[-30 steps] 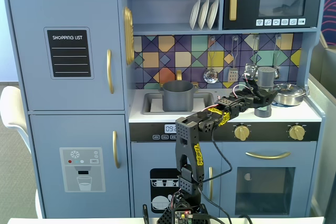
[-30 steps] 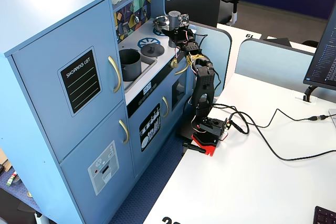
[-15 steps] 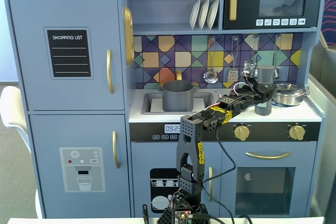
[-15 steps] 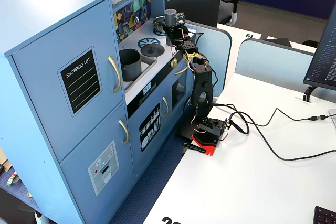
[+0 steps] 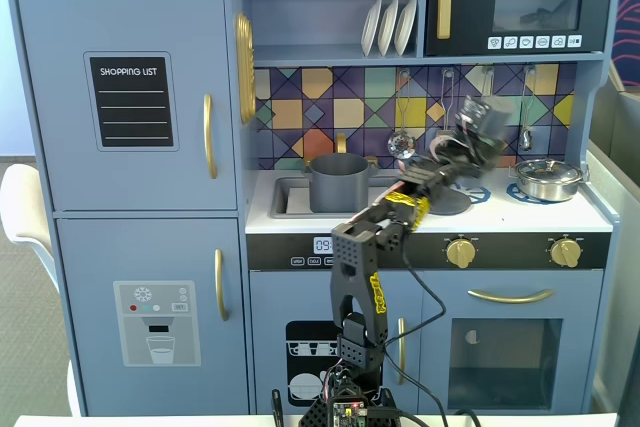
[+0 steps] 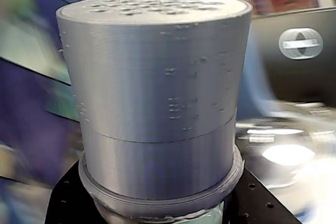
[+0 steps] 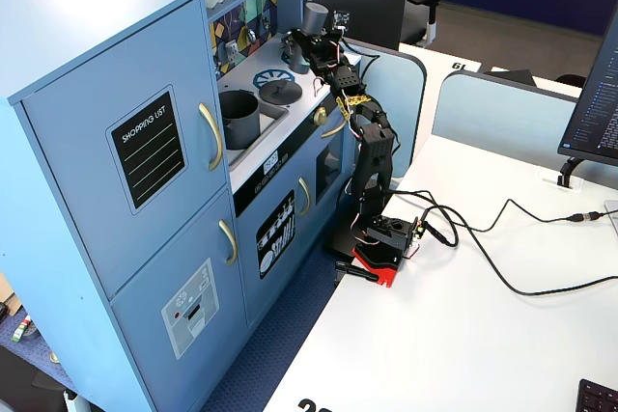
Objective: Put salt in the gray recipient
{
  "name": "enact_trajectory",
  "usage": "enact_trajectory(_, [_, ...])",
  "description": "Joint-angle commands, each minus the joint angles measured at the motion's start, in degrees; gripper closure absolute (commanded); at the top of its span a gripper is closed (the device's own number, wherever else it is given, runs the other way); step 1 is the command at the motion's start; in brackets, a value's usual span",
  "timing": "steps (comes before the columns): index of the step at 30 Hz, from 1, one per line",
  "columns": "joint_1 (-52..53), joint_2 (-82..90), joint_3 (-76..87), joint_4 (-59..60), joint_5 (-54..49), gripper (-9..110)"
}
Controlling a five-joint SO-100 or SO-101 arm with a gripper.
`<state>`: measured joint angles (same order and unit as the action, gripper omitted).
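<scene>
above the stovetop, end effector (image 5: 478, 135) grips salt (image 6: 155, 98).

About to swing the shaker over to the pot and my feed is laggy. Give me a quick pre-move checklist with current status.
1. Salt shaker held in the end effector: ok, lifted clear of the counter.
2. Shaker cap on: ok, the perforated top shows in the wrist view.
3. Gray pot open at the top: ok, its flat lid lies on the counter beside it.
4. Pot upright in the sink: ok.
5. Shaker over the pot: not ok, it is off to the right in the front fixed view.
6. Hanging utensils clear of the shaker's path: cannot tell.
</scene>
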<state>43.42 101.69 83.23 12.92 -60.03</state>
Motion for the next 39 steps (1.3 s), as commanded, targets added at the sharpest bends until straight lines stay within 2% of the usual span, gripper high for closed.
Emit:
enact_trajectory(1, [-6.4,11.5,-5.5,5.4,14.2,101])
enact_trajectory(8, [-19.9,16.3,-6.9,19.5,33.8,101])
enact_trajectory(18, [-36.9,17.1,-8.5,24.5,64.1,101])
enact_trajectory(24, [-41.7,13.9,-11.1,26.2,82.9,101])
enact_trajectory(39, [-48.5,6.8,-18.2,27.2,113.0,101])
